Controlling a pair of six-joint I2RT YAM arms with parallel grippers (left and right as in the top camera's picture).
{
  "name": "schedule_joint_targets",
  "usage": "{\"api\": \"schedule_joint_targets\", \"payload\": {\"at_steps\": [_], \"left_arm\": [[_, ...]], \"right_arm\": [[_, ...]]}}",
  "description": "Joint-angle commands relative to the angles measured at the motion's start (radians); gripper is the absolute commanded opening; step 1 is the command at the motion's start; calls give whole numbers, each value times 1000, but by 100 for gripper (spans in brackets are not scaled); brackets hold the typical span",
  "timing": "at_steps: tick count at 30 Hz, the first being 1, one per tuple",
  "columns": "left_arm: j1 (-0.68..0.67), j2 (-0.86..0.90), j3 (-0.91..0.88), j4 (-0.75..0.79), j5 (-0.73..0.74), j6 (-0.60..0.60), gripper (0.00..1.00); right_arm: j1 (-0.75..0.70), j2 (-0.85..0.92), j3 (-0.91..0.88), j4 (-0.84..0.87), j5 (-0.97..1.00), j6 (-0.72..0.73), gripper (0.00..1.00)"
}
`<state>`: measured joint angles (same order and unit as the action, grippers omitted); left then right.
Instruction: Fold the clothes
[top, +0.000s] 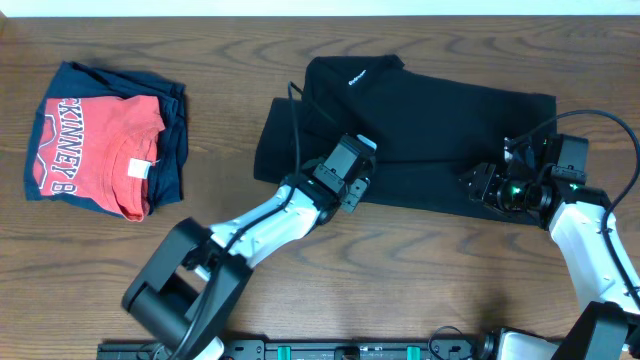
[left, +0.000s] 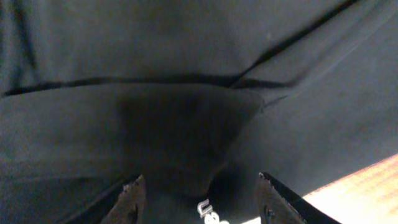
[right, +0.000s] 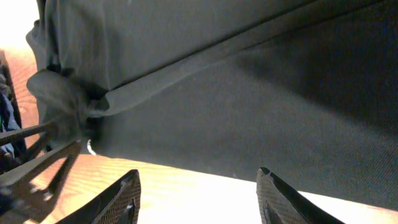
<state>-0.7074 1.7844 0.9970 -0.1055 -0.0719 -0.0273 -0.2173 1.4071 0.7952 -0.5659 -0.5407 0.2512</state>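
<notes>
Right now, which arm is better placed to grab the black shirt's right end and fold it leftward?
Right, probably: the right end effector sits open at the black shirt's near edge by that end; the left end effector hovers nearer the middle.

Left of the black shirt (top: 430, 130) you had open table (top: 225, 70) up to the red T-shirt (top: 95, 140); the left gripper (top: 355, 160) and right gripper (top: 472, 182) crowded its near edge.

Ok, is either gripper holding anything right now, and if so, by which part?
Nothing is held. The left gripper is open over the black shirt's near edge, and the right gripper is open by its right end, with no cloth pinched.
</notes>
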Motion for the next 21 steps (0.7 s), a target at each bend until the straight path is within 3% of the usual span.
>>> {"api": "schedule_joint_targets", "payload": {"at_steps": [1, 10, 13, 15, 17, 21], "left_arm": [[4, 38, 11, 18, -27, 31, 57], [4, 111, 11, 64, -64, 43, 57], [4, 120, 11, 65, -64, 42, 42], [4, 112, 13, 65, -65, 42, 22], [4, 101, 22, 54, -72, 43, 14], [4, 79, 43, 42, -109, 52, 13]], "right_arm": [[9, -6, 13, -3, 3, -12, 58], [9, -6, 13, -4, 3, -12, 57], [9, -6, 13, -8, 3, -12, 58], [9, -6, 13, -11, 3, -13, 58], [9, -6, 13, -11, 3, -13, 58], [9, -6, 13, -11, 3, -13, 58]]}}
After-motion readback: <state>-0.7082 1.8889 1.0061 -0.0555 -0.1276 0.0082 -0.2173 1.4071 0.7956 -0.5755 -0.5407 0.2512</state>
